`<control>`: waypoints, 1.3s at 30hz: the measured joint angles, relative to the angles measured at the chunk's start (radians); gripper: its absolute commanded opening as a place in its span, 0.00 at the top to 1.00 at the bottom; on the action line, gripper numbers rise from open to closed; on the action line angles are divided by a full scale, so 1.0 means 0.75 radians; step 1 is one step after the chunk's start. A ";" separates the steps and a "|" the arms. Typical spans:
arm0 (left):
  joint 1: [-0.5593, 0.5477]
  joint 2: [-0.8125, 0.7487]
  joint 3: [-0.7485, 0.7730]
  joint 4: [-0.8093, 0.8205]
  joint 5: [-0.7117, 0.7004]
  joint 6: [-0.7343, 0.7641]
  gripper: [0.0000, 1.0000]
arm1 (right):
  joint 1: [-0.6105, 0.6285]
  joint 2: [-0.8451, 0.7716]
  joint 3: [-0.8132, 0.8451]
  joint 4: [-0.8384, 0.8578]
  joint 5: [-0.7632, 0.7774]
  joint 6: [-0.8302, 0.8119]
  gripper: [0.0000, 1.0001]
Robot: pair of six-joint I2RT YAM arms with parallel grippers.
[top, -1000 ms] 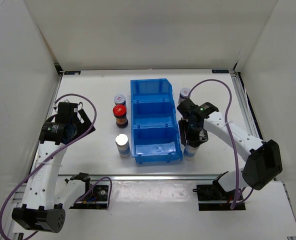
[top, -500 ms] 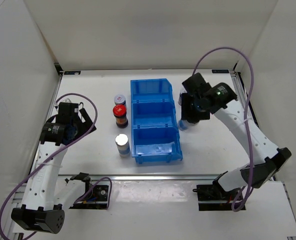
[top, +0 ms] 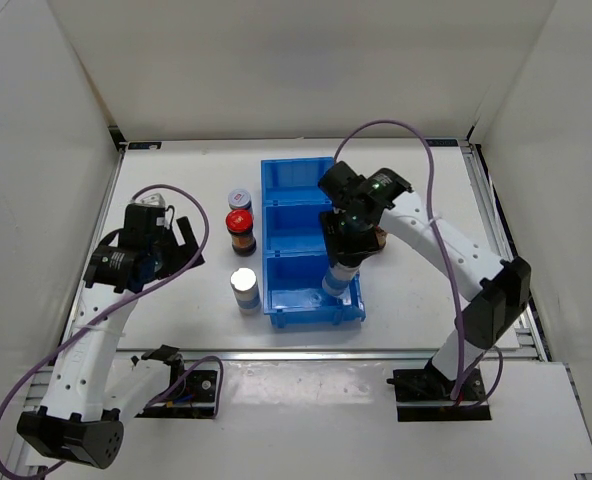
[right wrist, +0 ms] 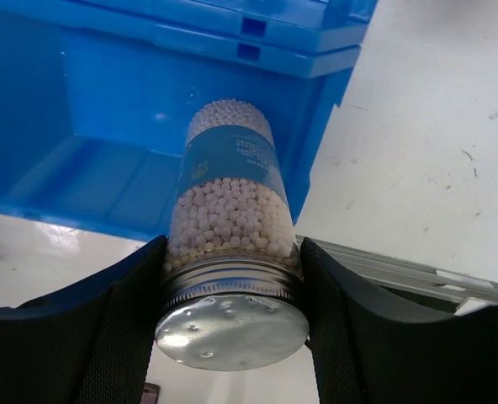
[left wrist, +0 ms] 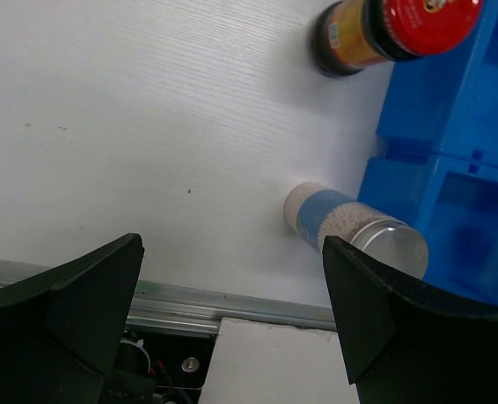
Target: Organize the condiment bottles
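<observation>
While the right hand (top: 342,255) pinches a silver-topped jar (right wrist: 230,240) of white beads, the jar's base sits down inside the nearest compartment of the blue bin (top: 301,170); whether it touches the floor I cannot tell; the left hand (left wrist: 232,244) hangs spread above the desk (left wrist: 148,126); a second silver-topped jar (left wrist: 358,231) and a red-capped jar (left wrist: 400,25) stand just left of the bin.

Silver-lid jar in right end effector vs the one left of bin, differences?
The held jar is clamped by the right end effector over the blue bin's nearest compartment; the table jar stands free, left of the bin. Held jar shows white beads; table jar's contents look tan and speckled. Both: silver lids, blue labels.
</observation>
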 measured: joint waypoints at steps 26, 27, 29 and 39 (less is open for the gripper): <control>-0.313 0.123 -0.044 0.213 0.316 0.303 0.01 | 0.020 0.079 0.151 0.138 0.098 -0.057 0.00; -0.333 0.136 -0.044 0.214 0.327 0.306 0.01 | 0.020 0.047 0.191 0.137 0.103 -0.053 0.00; -0.390 0.171 -0.044 0.217 0.343 0.312 0.01 | 0.020 -0.014 0.245 0.127 0.113 -0.047 0.00; -0.603 0.349 -0.061 0.257 0.244 0.274 0.04 | 0.019 -0.111 0.179 0.032 0.144 -0.048 0.00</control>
